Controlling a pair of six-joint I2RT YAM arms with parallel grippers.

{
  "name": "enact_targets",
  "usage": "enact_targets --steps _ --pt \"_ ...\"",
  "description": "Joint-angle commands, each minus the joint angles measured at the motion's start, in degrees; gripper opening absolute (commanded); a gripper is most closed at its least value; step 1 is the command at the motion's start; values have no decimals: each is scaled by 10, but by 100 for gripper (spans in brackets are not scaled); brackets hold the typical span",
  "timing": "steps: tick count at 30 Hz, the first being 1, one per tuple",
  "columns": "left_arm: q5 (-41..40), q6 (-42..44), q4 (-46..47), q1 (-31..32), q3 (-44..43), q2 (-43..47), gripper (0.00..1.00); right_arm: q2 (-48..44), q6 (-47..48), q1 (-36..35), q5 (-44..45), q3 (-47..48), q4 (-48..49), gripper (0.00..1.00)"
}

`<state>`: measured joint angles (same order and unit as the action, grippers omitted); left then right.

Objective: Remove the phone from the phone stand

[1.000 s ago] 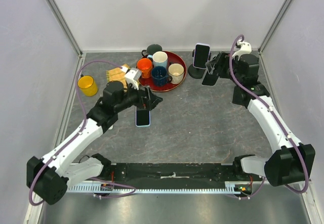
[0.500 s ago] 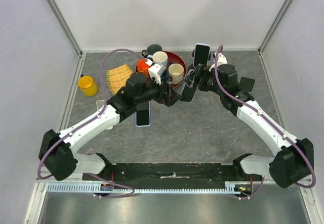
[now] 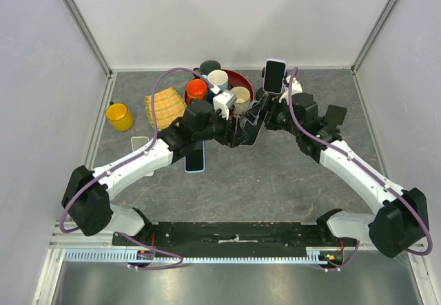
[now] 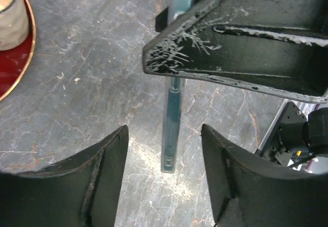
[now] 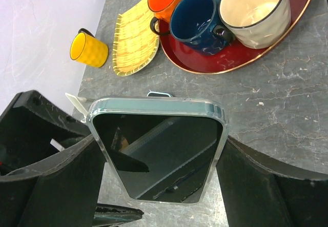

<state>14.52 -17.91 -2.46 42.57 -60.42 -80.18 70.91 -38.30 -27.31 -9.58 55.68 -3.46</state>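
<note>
My right gripper (image 3: 259, 120) is shut on a dark-screened phone in a clear blue case (image 5: 159, 150), held on edge above the table centre. The pads press its two long sides in the right wrist view (image 5: 161, 147). My left gripper (image 3: 238, 131) is open, with a finger on each side of that phone's thin edge (image 4: 171, 129), not touching it (image 4: 164, 130). Another phone (image 3: 273, 76) stands upright at the back on the phone stand, whose base is mostly hidden behind my right arm.
A red tray (image 3: 249, 82) holding several mugs sits at the back, also seen in the right wrist view (image 5: 287, 22). A yellow mug (image 3: 119, 116) and a yellow woven mat (image 3: 164, 104) are at the left. A third phone (image 3: 195, 159) lies flat under my left arm.
My right gripper has carried its phone left from beside the stand to the table centre. My left arm has swung right, and its open fingers now straddle the phone.
</note>
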Motion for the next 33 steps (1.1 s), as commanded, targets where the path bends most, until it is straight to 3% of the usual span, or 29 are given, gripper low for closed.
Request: enact_targets --steps 1,5,9,12,15,16,18,19,22,33 --pt "19 9 1 11 -21 -6 60 -28 -19 -3 -16 -3 55 31" --pt "16 1 1 13 -10 1 41 -28 -18 -3 -23 -7 54 31" --pt "12 -5 -3 13 0 12 14 -25 -19 -3 -30 -13 56 31" --pt "16 -12 -4 12 7 19 2 -23 -19 -3 -36 -15 61 34" --pt "16 -26 -2 12 20 27 2 -22 -15 -3 -34 -13 62 47" --pt "14 -28 0 12 24 30 2 -22 -12 -3 -33 -13 62 60" --pt "1 -41 4 12 41 42 2 -23 -7 -4 -28 -11 58 70" --pt "-5 -48 6 12 52 46 2 -24 -5 -3 -25 -10 56 83" --pt "-38 -76 -3 11 66 56 2 -26 13 -2 -1 -1 36 98" --pt "-119 -179 -69 -13 112 84 2 -66 93 -2 117 10 -30 98"
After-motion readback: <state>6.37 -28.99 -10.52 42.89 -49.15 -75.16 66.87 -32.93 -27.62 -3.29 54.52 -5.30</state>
